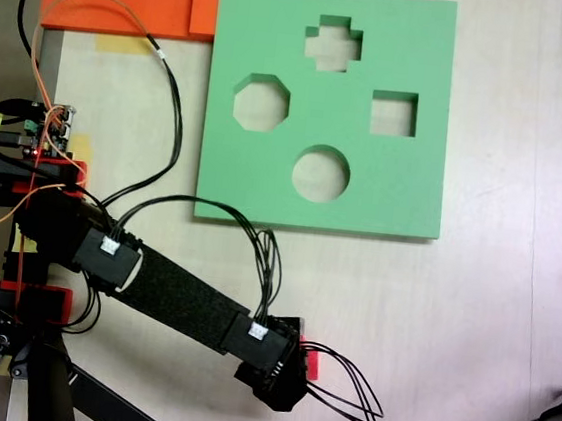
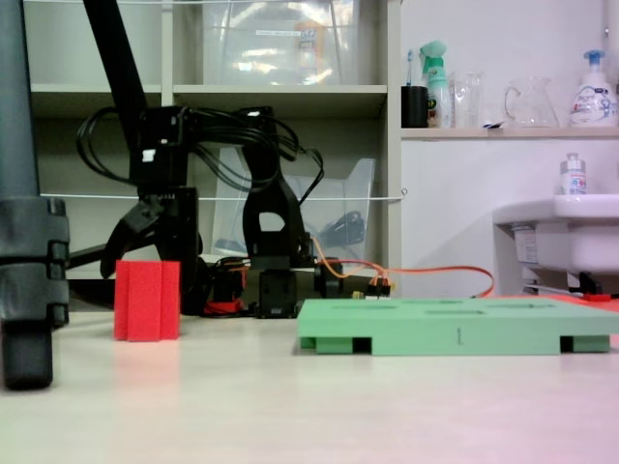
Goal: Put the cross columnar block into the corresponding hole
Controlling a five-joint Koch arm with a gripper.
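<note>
- Green foam board (image 1: pixel 393 197) flat on counter (image 1: pixel 468 341), cross hole (image 1: pixel 333 43) toward 12 o'clock, unfilled.
- Arm stretched toward 4 o'clock, wrist bent down over block.
- Red cross block (image 2: pixel 147 300) upright on counter, well apart from board.
- Pincer (image 2: pixel 145 232) at block; spread or pressed together, cannot tell.
- Step in hand, likely: the grasp, whether block is gripped yet cannot tell; lifting comes after.

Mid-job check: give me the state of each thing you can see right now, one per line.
cross columnar block: upright on the table, off the board, not in any hole.
plus-shaped hole: empty.
green board: flat on the table; octagonal, square and round cutouts empty too.
pincer: at the block; open or shut can't be told.
</note>
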